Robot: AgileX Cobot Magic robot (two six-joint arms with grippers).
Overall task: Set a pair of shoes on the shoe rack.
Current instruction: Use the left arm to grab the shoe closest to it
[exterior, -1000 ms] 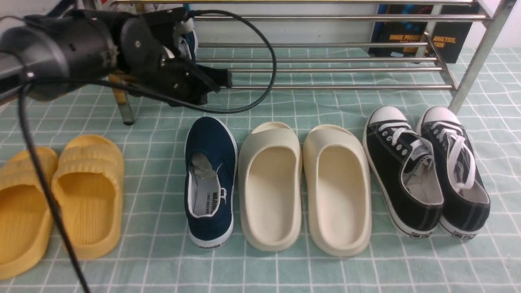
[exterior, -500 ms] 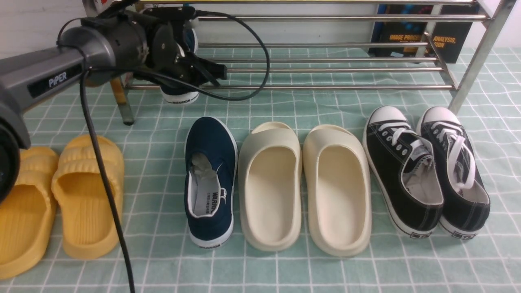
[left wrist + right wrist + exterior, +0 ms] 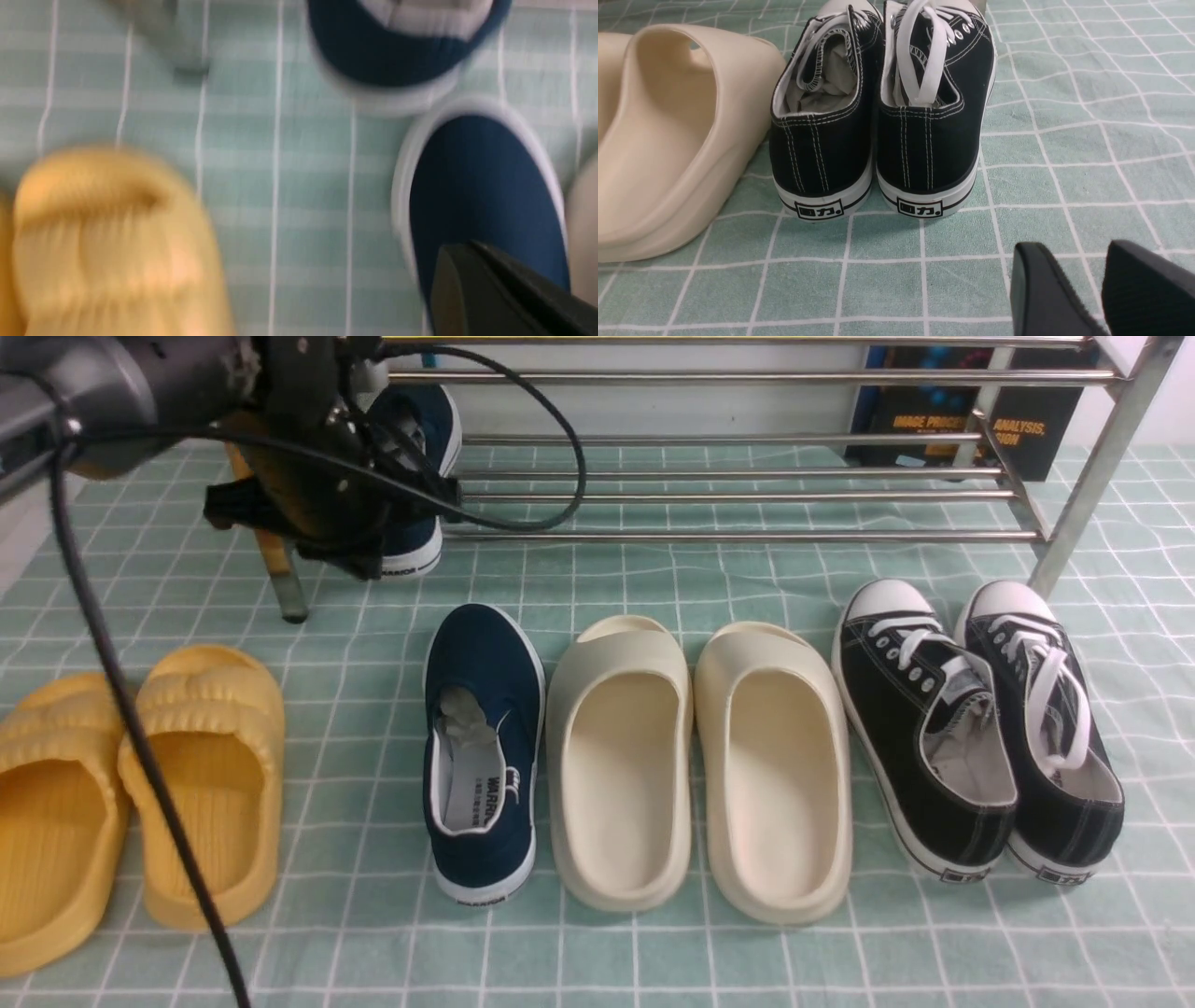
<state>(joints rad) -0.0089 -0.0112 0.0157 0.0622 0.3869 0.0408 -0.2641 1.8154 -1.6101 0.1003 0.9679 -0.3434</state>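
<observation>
One navy slip-on shoe (image 3: 422, 448) rests at the left end of the shoe rack (image 3: 747, 497), on its lower tubes, with the heel hanging over the front tube. Its mate (image 3: 481, 747) lies on the checked cloth, toe toward the rack. My left gripper (image 3: 345, 555) hangs just in front of the racked shoe, shut and holding nothing. In the blurred left wrist view the shut left gripper (image 3: 460, 261) is above the toe of the floor shoe (image 3: 481, 177), with the racked shoe's heel (image 3: 397, 51) beyond. My right gripper (image 3: 1073, 263) is open above bare cloth.
Yellow slides (image 3: 201, 775) lie left of the floor shoe, cream slides (image 3: 695, 756) right of it, and black lace-up sneakers (image 3: 980, 728) further right, by the rack's right leg (image 3: 1088, 476). The rack's left leg (image 3: 285, 583) stands below my left arm. A dark box (image 3: 962, 420) sits behind the rack.
My left arm has swung left and back from the rack with its gripper shut and empty. The navy shoe stays on the rack and is now more exposed. Nothing else moved.
</observation>
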